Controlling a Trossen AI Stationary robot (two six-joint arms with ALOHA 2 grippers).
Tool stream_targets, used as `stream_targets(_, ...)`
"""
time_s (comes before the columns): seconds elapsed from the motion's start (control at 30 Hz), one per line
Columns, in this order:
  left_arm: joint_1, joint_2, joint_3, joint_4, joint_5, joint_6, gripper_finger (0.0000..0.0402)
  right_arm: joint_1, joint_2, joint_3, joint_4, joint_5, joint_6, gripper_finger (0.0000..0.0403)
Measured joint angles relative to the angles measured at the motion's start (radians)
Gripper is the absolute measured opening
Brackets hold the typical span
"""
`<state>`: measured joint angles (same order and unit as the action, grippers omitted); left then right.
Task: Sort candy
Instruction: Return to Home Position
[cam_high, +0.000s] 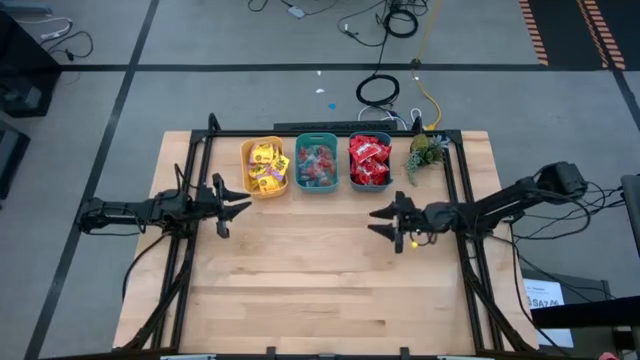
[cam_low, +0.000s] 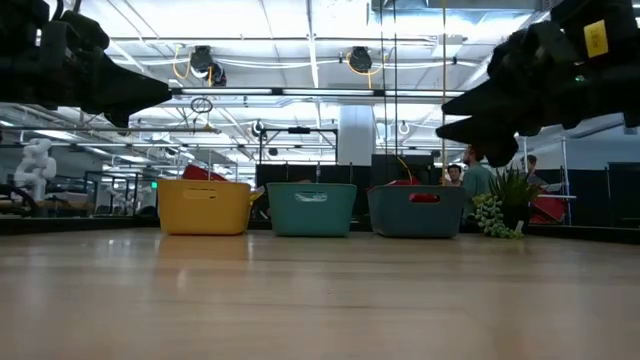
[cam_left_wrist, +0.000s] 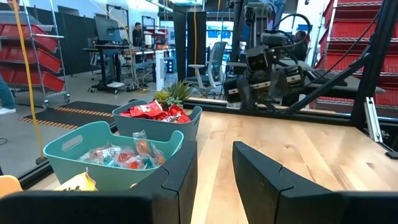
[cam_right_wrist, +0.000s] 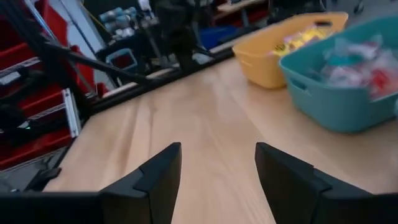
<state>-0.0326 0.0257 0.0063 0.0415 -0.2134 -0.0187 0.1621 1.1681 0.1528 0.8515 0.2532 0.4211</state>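
I see a pale wood table on a grey floor strewn with cables. The left end effector hovers spread and empty at the left. Three bins line the far edge: yellow candy in the yellow bin, clear-wrapped pieces in the teal bin, red packets in the grey-blue bin, then one plant and the right end effector, also spread.

The table is lying free between left gripper and right gripper, while bins and a plant are blocking its far edge.

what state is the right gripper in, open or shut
Open and empty: on the right gripper the fingers stand well apart, with only bare table showing between them.
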Motion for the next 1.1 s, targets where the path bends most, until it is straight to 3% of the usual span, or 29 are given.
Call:
stream_targets(0.17,0.0,0.0,0.0,0.0,0.0,0.0,0.0112,-0.034,-0.159,-0.07,-0.002,-0.002,-0.055,0.0196)
stream_targets(0.33,0.0,0.0,0.0,0.001,0.0,0.0,0.0112,-0.067,-0.319,-0.14,-0.007,-0.07,-0.093,0.0196)
stream_targets(1.1,0.0,0.0,0.0,0.002,0.0,0.0,0.0112,-0.081,-1.166,-0.139,-0.749,-0.075,-0.165,0.0196)
